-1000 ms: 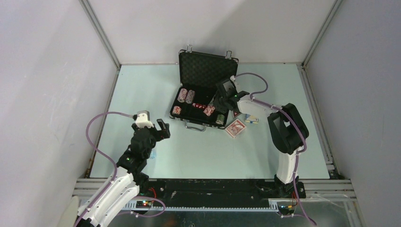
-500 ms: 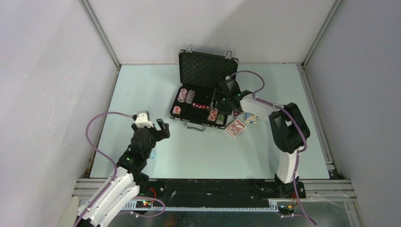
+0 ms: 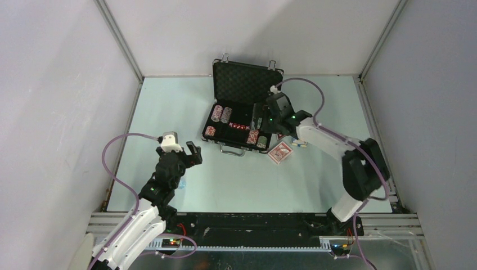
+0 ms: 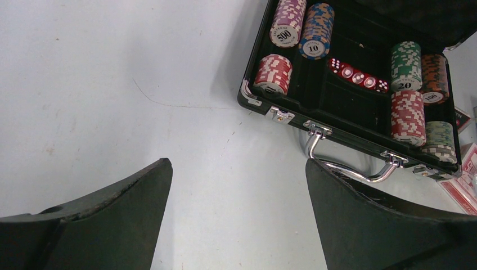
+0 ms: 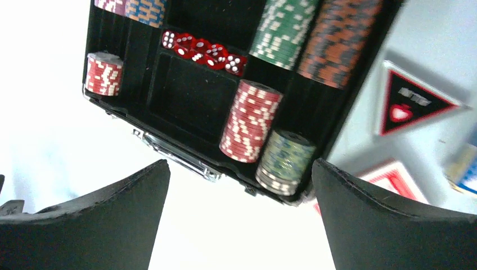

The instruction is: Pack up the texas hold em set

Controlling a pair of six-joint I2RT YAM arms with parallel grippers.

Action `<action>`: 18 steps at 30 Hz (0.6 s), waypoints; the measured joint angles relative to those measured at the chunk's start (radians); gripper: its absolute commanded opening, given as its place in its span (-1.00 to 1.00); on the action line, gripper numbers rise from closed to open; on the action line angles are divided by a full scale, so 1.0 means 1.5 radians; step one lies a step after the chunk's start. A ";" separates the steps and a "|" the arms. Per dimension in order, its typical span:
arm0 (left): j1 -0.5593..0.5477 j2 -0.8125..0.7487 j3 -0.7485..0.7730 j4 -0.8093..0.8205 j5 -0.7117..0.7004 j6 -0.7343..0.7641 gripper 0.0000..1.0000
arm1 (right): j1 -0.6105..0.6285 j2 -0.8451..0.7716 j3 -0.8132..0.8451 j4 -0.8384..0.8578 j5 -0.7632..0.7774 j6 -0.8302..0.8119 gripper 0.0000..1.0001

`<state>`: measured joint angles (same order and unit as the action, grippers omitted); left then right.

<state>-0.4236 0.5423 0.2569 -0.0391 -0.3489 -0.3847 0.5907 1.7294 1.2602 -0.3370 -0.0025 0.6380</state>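
Arm stretched forward, the right fingers hang spread and empty over the open foam-lined briefcase at the surface's far middle, striped round chip stacks slotted inside. The left fingers gape empty, arm folded near its base.

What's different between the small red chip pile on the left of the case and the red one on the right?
The left red stack is much shorter than the right red stack, so it holds fewer chips. The left red stack sits alone in its corner of the case; the right red stack has a pale green stack right beside it. Both are red-and-white chips in the front row.
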 measured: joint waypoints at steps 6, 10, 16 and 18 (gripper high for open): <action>0.000 0.001 0.000 0.000 0.000 0.000 0.93 | -0.025 -0.128 -0.082 -0.026 0.075 -0.014 0.98; 0.000 0.001 0.000 0.000 0.000 0.000 0.92 | -0.066 -0.160 -0.139 -0.048 0.109 -0.017 0.99; 0.000 0.001 0.000 0.000 0.000 0.000 0.93 | -0.143 -0.163 -0.198 -0.075 0.145 -0.012 0.98; 0.000 0.000 0.000 0.000 0.000 0.000 0.94 | -0.152 -0.163 -0.198 -0.072 0.164 -0.021 0.98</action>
<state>-0.4236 0.5423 0.2569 -0.0391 -0.3485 -0.3843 0.3622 1.4849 0.9627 -0.4446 0.2436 0.6060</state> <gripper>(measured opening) 0.964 0.992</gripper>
